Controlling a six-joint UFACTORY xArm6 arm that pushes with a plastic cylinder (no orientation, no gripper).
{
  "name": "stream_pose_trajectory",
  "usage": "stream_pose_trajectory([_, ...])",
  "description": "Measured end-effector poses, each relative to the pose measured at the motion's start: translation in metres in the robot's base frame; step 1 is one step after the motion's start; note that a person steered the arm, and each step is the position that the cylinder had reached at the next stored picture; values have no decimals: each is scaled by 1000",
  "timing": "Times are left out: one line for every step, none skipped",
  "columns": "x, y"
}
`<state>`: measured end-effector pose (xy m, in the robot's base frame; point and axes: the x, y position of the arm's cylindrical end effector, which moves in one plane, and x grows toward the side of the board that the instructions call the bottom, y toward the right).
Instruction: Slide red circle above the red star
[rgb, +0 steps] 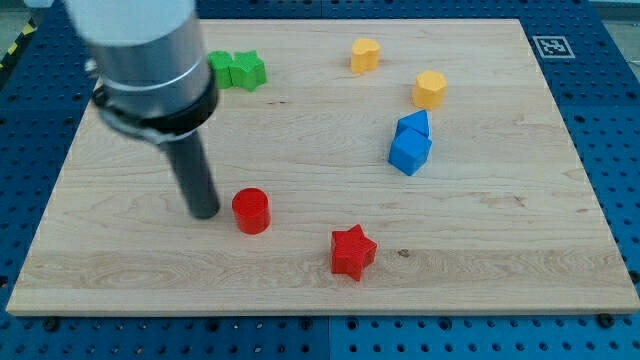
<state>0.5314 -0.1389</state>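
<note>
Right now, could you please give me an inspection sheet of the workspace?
Surface: wooden board, lying flat on a blue pegboard.
Job's things: red circle at the view's lower left; red star to its lower right, apart from it.
Clutter: two green blocks touching at the view's top; two yellow blocks apart; two blue blocks touching.
Grippers: none; my tip sits just left of the red circle; contact cannot be told.
Cables: nothing seen.
Surroundings: printed marker at the board's top right corner.
</note>
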Motion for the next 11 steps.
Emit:
stream_pose_trajectory([4, -8])
stream_pose_trajectory([25, -5])
stream_pose_trajectory([36, 8])
stream_pose_trajectory([25, 1])
stream_pose_trajectory([4, 0])
stream_pose_trajectory([3, 0])
stream_pose_trajectory([3, 1])
stream_pose_trajectory([0, 21])
stream_pose_trajectory([-4, 53])
stream_pose_trajectory([-12, 88])
stream_pose_trajectory([-15, 114])
